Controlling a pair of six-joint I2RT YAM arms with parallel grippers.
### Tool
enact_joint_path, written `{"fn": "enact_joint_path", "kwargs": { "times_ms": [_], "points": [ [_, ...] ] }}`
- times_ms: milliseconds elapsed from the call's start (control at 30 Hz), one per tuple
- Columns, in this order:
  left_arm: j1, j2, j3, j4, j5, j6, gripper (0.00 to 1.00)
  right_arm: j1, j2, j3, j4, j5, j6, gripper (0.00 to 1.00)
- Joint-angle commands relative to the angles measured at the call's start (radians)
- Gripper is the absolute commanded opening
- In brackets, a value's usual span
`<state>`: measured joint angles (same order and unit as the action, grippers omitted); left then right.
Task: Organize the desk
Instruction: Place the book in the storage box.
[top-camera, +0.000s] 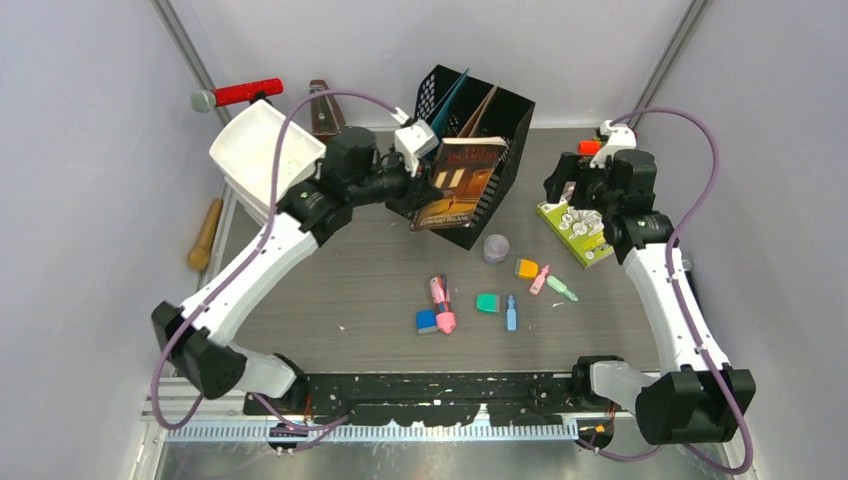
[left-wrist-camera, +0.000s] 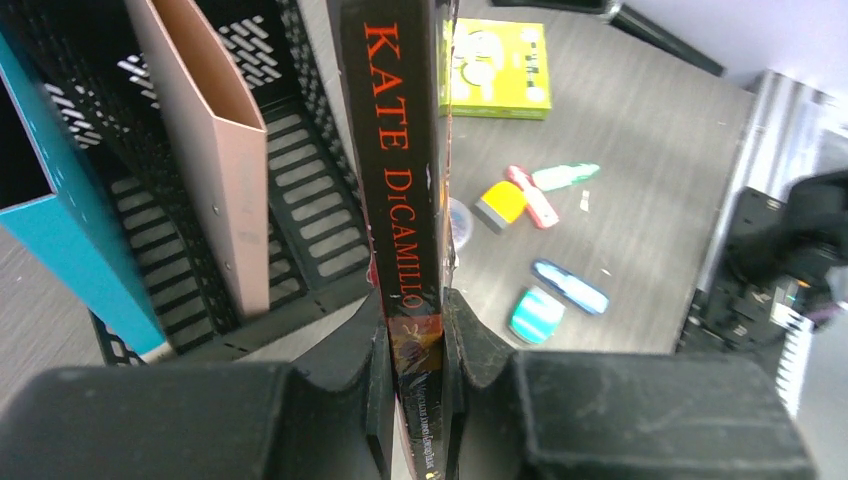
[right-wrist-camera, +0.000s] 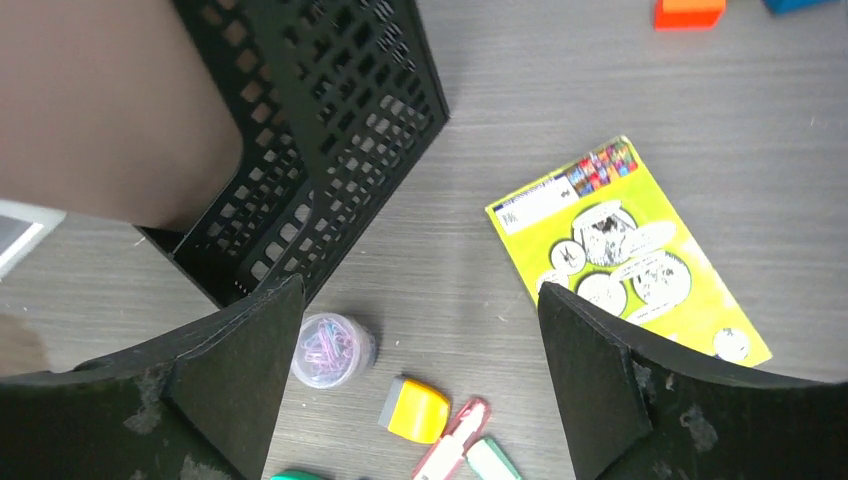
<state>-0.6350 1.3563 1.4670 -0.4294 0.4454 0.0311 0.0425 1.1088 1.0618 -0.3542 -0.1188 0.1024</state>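
Filing book (left-wrist-camera: 400, 150) in rack (top-camera: 510, 150).
Left end effector (left-wrist-camera: 415, 330) pinches spine, probably for upright slotting; right end effector (right-wrist-camera: 418, 300) spread over booklet (right-wrist-camera: 625, 250).

The book (left-wrist-camera: 405, 180) is showing a black spine with orange-red lettering, and the slotted file rack (right-wrist-camera: 330, 130) is showing black around a teal folder (left-wrist-camera: 60, 230) and a tan folder (left-wrist-camera: 215, 150). The booklet (right-wrist-camera: 625, 255) is showing lime-yellow with black-and-white cartoon circles against the grey-brown wood-grain bench (right-wrist-camera: 560, 80). The clear jar (right-wrist-camera: 330, 352) is showing pastel paper clips.
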Motion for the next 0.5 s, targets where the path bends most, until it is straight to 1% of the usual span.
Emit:
{"fn": "enact_joint_path", "kwargs": {
  "times_ms": [0,133,333,400,467],
  "points": [
    [-0.003,0.089,0.057,0.216,-0.104,-0.005,0.00,-0.100,0.023,-0.016,0.009,-0.102,0.111,0.93],
    [-0.013,0.191,0.130,0.222,-0.081,-0.013,0.00,-0.138,0.012,-0.032,0.014,-0.126,0.110,0.93],
    [-0.019,0.290,0.205,0.232,-0.073,-0.008,0.00,-0.149,0.007,-0.054,0.032,-0.135,0.103,0.93],
    [-0.018,0.309,0.212,0.250,-0.086,-0.008,0.00,-0.151,0.010,-0.058,0.034,-0.144,0.101,0.93],
    [-0.019,0.327,0.216,0.273,-0.131,-0.016,0.00,-0.153,0.013,-0.061,0.034,-0.153,0.101,0.93]
  ]
}}
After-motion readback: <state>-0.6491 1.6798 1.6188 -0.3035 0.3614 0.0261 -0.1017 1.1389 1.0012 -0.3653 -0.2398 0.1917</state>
